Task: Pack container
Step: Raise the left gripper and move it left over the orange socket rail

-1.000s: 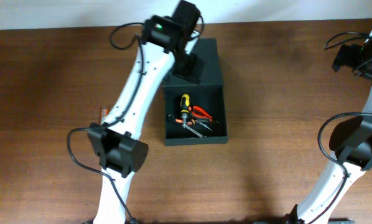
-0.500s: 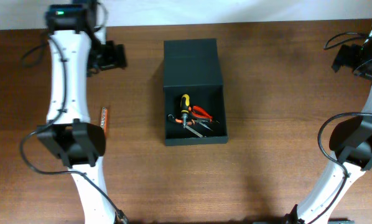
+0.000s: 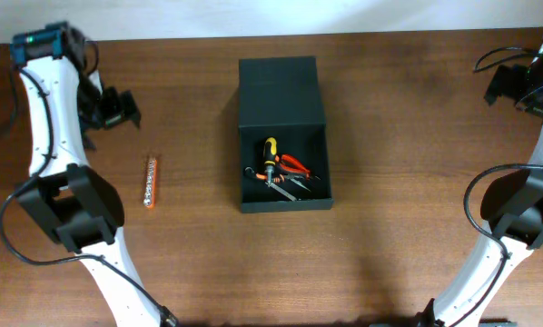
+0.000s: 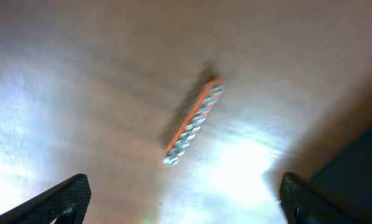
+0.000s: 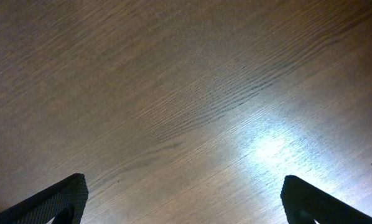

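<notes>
Container point(image 3: 281, 91), matte dark box, ridged orange strip point(image 4: 192, 121) on grained wood point(image 5: 173, 93), left end effector point(image 4: 186, 208) and right end effector point(image 5: 186, 205) released

Orange bit strip point(image 4: 193, 122) diag. above spread tool point(image 4: 186, 202)

Left claw point(image 4: 185, 200), right claw point(image 5: 185, 200) open

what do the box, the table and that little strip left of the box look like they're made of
Container: matte dark green-black, no glare, probably plastic or coated board. Table: brown wood or wood-look laminate, visible grain, soft sheen under the light. Strip: orange backing, likely plastic, carrying a row of shiny silvery pieces that look metallic.
</notes>
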You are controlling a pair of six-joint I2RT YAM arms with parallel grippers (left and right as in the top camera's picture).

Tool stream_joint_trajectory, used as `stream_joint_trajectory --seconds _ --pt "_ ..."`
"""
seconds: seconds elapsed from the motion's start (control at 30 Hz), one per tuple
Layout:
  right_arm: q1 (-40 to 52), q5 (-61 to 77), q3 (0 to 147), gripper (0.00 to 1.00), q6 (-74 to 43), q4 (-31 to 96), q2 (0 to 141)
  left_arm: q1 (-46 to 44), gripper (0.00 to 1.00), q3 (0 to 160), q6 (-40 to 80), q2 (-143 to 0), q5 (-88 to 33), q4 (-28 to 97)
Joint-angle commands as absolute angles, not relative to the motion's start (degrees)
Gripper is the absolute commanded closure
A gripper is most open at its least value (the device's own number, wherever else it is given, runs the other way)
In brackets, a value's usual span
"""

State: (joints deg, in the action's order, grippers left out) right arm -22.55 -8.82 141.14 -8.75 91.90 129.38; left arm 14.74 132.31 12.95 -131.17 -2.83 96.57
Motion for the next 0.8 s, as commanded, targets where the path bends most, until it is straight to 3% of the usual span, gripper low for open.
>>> stream_joint_trajectory --seconds 0.0,0.33,0.77 --pt "-22.94 -9.72 140.94 0.01 -8.45 91.90 127.98 17.34 0.01 126.61 12.45 -131.15 -3.25 96.44" --pt "-22.94 -9.72 140.94 0.01 -8.43 91.90 127.98 14.74 0.01 122.50 -1.41 -131.15 -1.08 91.48" --pt "-22.94 -9.72 140.94 0.01 -8.43 91.90 127.98 4.64 0.01 113.62 -2.70 -131.15 5.04 89.58"
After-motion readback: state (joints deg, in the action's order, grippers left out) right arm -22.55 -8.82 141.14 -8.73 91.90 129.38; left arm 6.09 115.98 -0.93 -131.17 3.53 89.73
